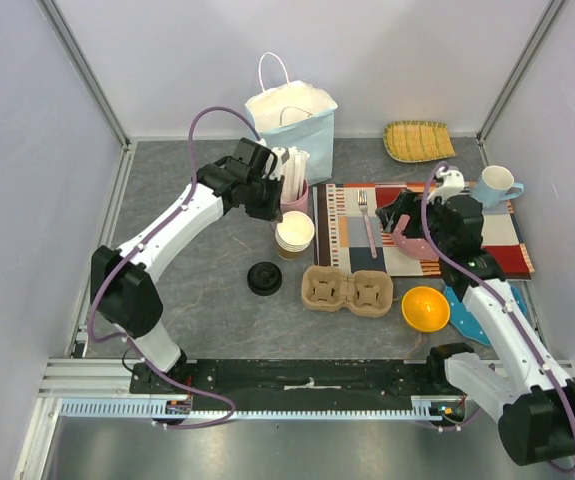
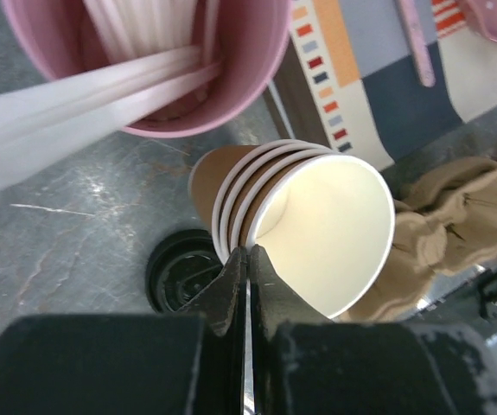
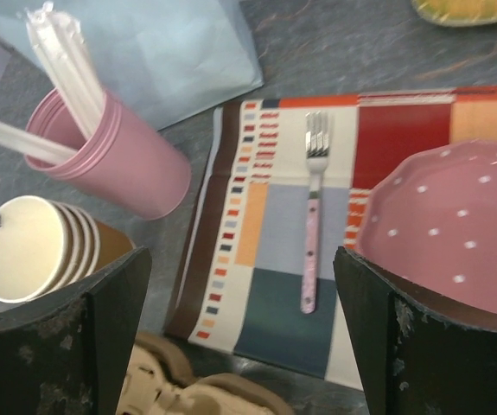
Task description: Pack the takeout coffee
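No cup with a lid on it is in view. Several lidless kraft paper cups (image 1: pixel 295 232) stand nested in a stack beside the placemat. A loose black sip lid (image 1: pixel 264 278) lies on the table just to their left. My left gripper (image 1: pixel 279 220) is over the stack. In the left wrist view its jaws (image 2: pixel 248 252) are pinched shut on the rim of the top cup (image 2: pixel 326 233), with the lid (image 2: pixel 175 272) below. My right gripper (image 1: pixel 402 222) hovers open and empty over the placemat; its view shows the cups (image 3: pixel 32 246) at far left.
A pink holder of wrapped straws (image 1: pixel 292 190) stands behind the cups, and a light blue paper bag (image 1: pixel 292 120) behind that. A pulp cup carrier (image 1: pixel 347 291) lies in front. On the placemat (image 1: pixel 437 215) are a fork (image 1: pixel 368 225), a pink bowl (image 1: pixel 417 245) and a blue mug (image 1: pixel 494 186). An orange bowl (image 1: pixel 426 308) sits nearby.
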